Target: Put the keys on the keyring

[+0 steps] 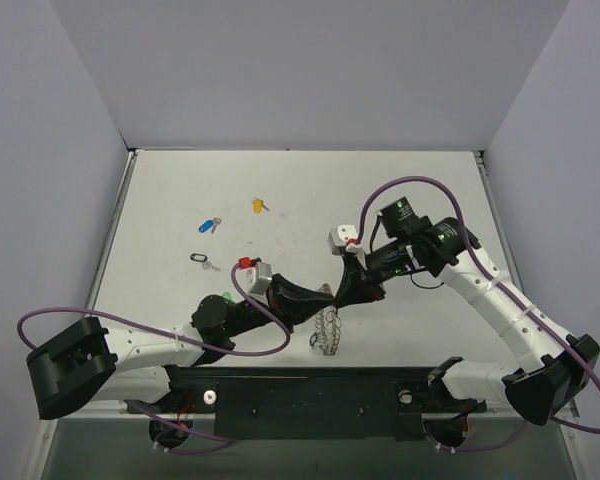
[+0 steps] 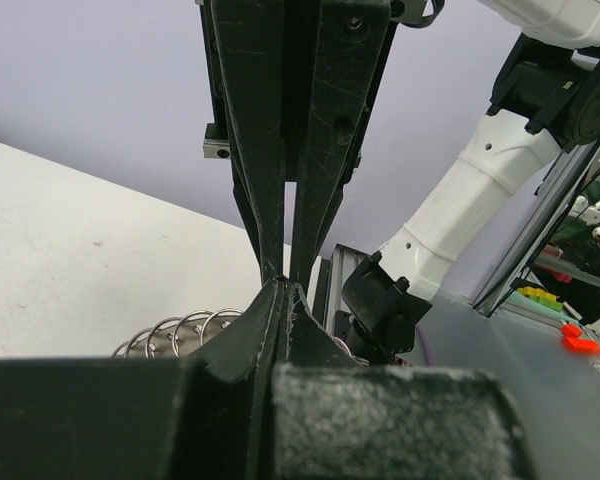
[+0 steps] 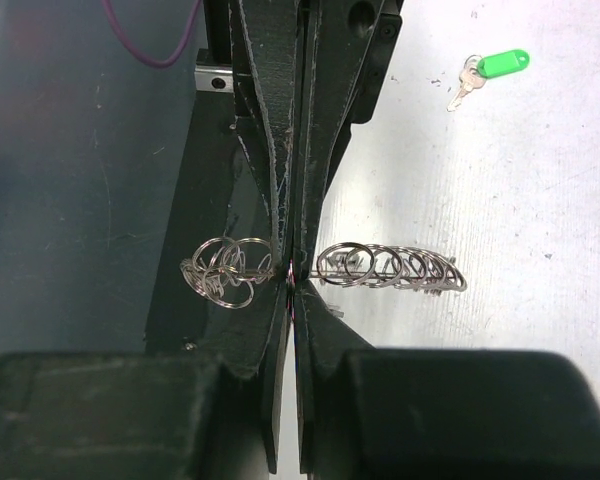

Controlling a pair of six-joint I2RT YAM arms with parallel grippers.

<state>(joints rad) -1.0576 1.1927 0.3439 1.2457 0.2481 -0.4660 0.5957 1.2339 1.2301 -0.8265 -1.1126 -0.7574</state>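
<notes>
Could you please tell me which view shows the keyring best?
The right wrist view: the keyring sits mid-frame, close up, its wire coils sharp and distinct. The top external view shows it small and indistinct; the left wrist view shows only a few coils at the bottom.

The white table (image 1: 380, 190) bears a blue key (image 1: 209, 225), yellow key (image 1: 259, 205) (farthest back) and black key (image 1: 201, 260).

Keyring (image 1: 327, 328) near worktop (image 1: 420, 190) front edge, mid-width, between left fingers (image 2: 250, 340) and right fingers (image 3: 325, 335), tips meeting on it. Rearmost key (image 1: 259, 205) left of centre; second key (image 1: 210, 225) left of it, nearer front; third key (image 1: 202, 260) nearer again; fourth key (image 3: 490, 70) on worktop just behind left arm (image 1: 160, 345).
</notes>
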